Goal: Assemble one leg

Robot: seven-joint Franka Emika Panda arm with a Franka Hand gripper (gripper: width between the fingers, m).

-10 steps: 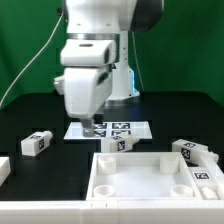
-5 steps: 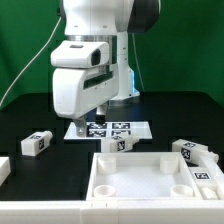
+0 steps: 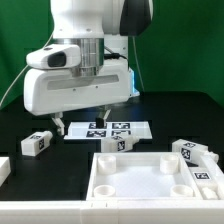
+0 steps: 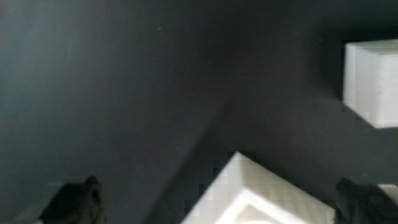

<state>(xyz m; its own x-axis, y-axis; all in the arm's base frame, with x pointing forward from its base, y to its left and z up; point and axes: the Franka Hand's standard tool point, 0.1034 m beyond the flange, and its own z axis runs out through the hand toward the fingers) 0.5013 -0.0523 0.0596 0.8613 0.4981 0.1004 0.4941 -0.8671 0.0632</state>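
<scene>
gripper [image 3: 84, 126] hangs low over the black table [image 3: 25, 112], jaws spread wide with nothing between them: an empty pincer. in the wrist view the two dark fingertips [image 4: 75, 200] stand far apart, with only dark table and a pale corner between them, likely the marker board [image 3: 130, 130]. a white block [image 4: 374, 80] shows at that view's edge; i cannot tell which piece it is.

the leg [image 3: 38, 143] lies on its side toward the exterior view's left, near the gripper but apart from it and untouched. a second leg [image 3: 120, 143] sits at the back rim of the white panel [image 3: 140, 157], and spare legs [image 3: 190, 150] lie at the exterior view's right.

this looks like the approach to a pick. to do it well: centre over the leg, square the jaws to its long flat sides, come straight down, and close across the narrow width so it can't twist or skid.

the leg is hard, smooth white plastic, square in section with crisp edges and black-and-white tags. the panel is moulded, with round corner sockets. the table is matte and dark.
</scene>
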